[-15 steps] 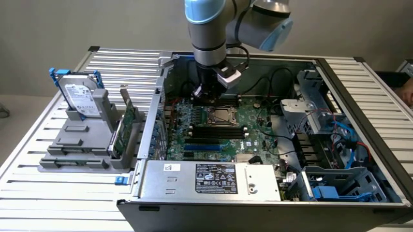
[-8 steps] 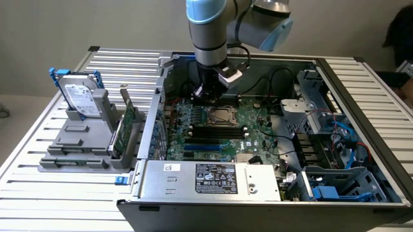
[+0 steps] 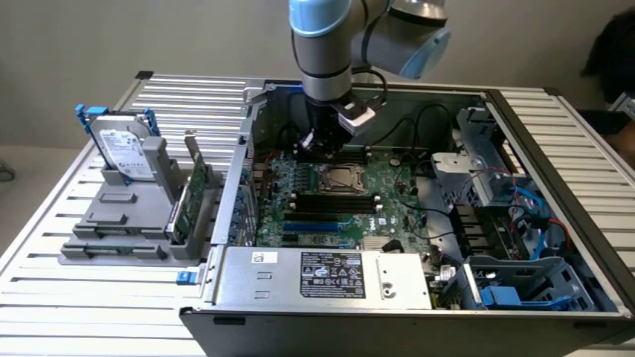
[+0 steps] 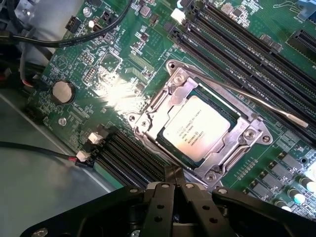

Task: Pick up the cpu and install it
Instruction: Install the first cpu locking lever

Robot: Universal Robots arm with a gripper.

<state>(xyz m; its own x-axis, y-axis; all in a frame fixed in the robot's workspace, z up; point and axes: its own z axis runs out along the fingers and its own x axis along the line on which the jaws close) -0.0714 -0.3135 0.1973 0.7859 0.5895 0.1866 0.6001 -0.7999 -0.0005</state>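
While its fingers are pressed together with nothing between them, the gripper (image 4: 174,174) hangs low over the motherboard (image 4: 113,64), just beside the socket frame (image 4: 148,116). Within that frame the cpu (image 4: 196,129) lies flat. At the exterior view's left, outside the computer case (image 3: 555,134), stands the hard drive (image 3: 124,152).

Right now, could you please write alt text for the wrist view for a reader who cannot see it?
The cpu sits in its silvery socket frame on the green motherboard, between black memory slots. The shut tool, holding nothing, is close beside the frame.
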